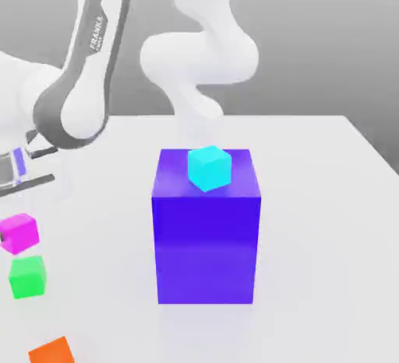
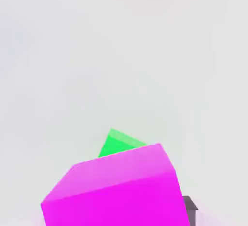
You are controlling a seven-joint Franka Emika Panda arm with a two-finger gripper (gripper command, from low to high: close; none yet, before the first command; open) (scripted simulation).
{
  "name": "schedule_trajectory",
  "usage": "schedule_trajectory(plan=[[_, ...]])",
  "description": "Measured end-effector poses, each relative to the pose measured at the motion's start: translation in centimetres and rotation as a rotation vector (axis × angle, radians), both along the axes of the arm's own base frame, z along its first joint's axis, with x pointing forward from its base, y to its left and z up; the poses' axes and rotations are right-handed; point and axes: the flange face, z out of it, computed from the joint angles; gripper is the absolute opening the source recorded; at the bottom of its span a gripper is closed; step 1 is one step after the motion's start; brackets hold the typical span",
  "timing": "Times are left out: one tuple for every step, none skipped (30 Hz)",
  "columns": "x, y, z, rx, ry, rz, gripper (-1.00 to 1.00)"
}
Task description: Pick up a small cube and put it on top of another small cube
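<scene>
Gripper [image 2: 116, 205] has the magenta cube [image 2: 121, 198] pinched between its fingers; one dark, blunt-edged fingertip [image 2: 190, 204] is right against the cube's side, the other I can't make out. Cube is plain-faced, flat saturated magenta, crisp straight edges, one face paler; it sits slightly skewed in the grip and is held up off the table [image 1: 327, 237].

Green cube [image 1: 28, 277] is on the table, below the fingers and the held cube; same plain smooth faces, similar build; in the hand view it's partly hidden behind the magenta one; the two look apart, not stacked.

Orange cube [image 1: 53, 351] is farther from the fingers than the green one, on the exterior view's near side; flat matte color, cut by the frame edge. Big blue block [image 1: 206, 248] stands well off to the exterior view's right of the fingers; tall box, smooth faces, soft sheen; cyan cube [image 1: 209, 168] rests on its top face, turned at an angle. Arm [image 1: 82, 65] is glossy white with grey trim; table is smooth, pale, untextured.
</scene>
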Motion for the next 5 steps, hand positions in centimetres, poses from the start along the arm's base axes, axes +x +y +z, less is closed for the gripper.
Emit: schedule_trajectory(plan=[[-0.08,-0.03,-1.07,0.000,0.000,-0.001,-1.00],[-0.16,-0.02,-2.03,0.001,0.000,-0.002,1.00],[-0.16,-0.02,-2.03,0.001,0.000,-0.002,1.00],[-0.16,-0.02,-2.03,0.001,0.000,-0.002,1.00],[-0.16,-0.02,-2.03,0.001,0.000,-0.002,1.00]])
